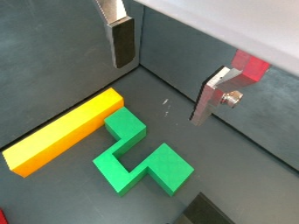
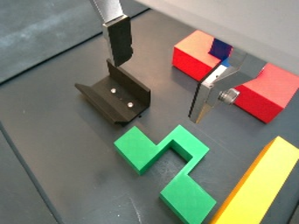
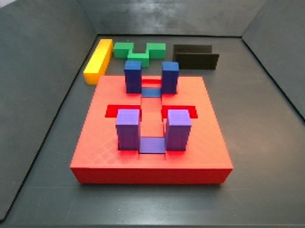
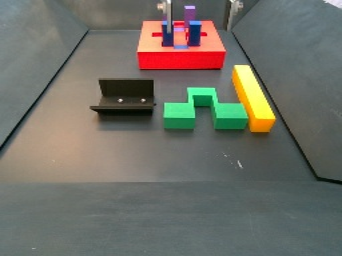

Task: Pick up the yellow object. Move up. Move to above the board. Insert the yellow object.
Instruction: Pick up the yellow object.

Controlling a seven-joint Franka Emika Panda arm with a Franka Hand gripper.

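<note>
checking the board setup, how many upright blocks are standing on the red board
4: two blue blocks at the far end of the red board, two purple blocks nearer. The claw is empty, above the floor.

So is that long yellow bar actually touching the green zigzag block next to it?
Touching. In a wrist view the yellow bar meets a corner of the green block with no floor between. The open gripper hangs above, holding nothing.

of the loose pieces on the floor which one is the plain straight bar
The yellow object: a long, unnotched bar. The green block beside it is stepped and notched. The gripper hangs empty above them.
</note>
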